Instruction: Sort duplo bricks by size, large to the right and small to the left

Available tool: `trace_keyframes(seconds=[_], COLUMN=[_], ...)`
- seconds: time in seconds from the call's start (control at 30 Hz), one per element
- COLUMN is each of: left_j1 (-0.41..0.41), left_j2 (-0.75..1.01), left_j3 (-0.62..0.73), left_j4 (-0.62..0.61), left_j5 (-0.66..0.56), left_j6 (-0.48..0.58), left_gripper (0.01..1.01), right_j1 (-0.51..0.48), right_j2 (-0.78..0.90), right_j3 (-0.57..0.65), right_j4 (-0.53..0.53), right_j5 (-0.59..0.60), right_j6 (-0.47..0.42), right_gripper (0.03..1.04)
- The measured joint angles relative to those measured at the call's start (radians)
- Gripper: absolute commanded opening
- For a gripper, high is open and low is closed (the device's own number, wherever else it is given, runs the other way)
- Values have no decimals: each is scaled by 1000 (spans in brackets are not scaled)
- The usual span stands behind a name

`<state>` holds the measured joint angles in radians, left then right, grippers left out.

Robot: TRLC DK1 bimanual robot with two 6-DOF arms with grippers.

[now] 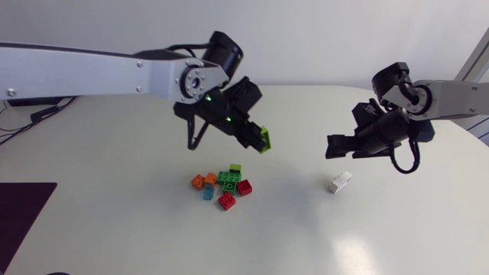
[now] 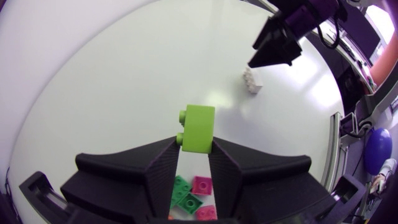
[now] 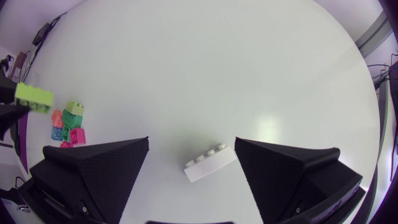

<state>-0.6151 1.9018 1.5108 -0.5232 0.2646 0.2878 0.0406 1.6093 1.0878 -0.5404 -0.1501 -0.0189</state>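
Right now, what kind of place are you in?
Probably a robot lab or test bench, not a playroom: a plain white table, my left arm and right arm over it, and a little pile of duplo bricks for sorting.

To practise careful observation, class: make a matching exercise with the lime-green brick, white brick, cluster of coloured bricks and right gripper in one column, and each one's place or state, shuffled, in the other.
1. lime-green brick
2. white brick
3. cluster of coloured bricks
4. right gripper

A. open, over the white brick
B. held in the left gripper, off the table
C. alone on the table
D. together near the table's middle

Pairs: 1-B, 2-C, 3-D, 4-A
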Motion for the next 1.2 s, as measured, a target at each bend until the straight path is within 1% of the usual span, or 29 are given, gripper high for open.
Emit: trace_keyframes(seconds=[0.1,0.17,0.27,0.3,0.33,0.37,0.4,0.43,0.6,0.67,0.77,0.87,1.03,1.1,1.2], left_j1=[-50,-82,-122,-135,-148,-159,-167,-174,-174,-159,-114,-35,125,172,222], left_j2=[80,137,204,221,240,254,264,270,271,270,250,172,-32,-108,-182], left_j3=[37,64,90,99,111,125,137,147,200,209,203,143,-23,-105,-204], left_j4=[0,0,0,-3,-6,-14,-20,-23,-46,-69,-124,-128,-119,-109,-108], left_j5=[29,32,32,32,33,35,36,35,39,40,40,40,39,39,40], left_j6=[0,0,1,1,6,9,11,11,13,15,19,36,71,87,109], left_gripper=[295,323,326,346,433,580,808,980,989,989,987,987,987,987,987], right_j1=[-1,-3,-11,-16,-22,-27,-29,-34,-33,-24,22,106,258,309,372], right_j2=[-16,-16,-17,-17,-17,-17,-17,-17,-19,-27,-47,-70,-66,-35,47], right_j3=[0,0,-5,-9,-13,-17,-20,-24,-28,-28,-28,-26,-26,-26,-26], right_j4=[0,-1,-2,-2,-2,-2,-2,-2,-3,-3,-3,-28,-44,-43,-43], right_j5=[-1,-1,-1,-1,-1,0,-1,0,-1,-1,-1,-2,-34,-34,-34], right_j6=[3,3,3,3,3,3,3,3,3,3,3,4,7,7,7], right_gripper=[995,995,993,993,993,995,995,995,995,995,995,995,995,995,995])
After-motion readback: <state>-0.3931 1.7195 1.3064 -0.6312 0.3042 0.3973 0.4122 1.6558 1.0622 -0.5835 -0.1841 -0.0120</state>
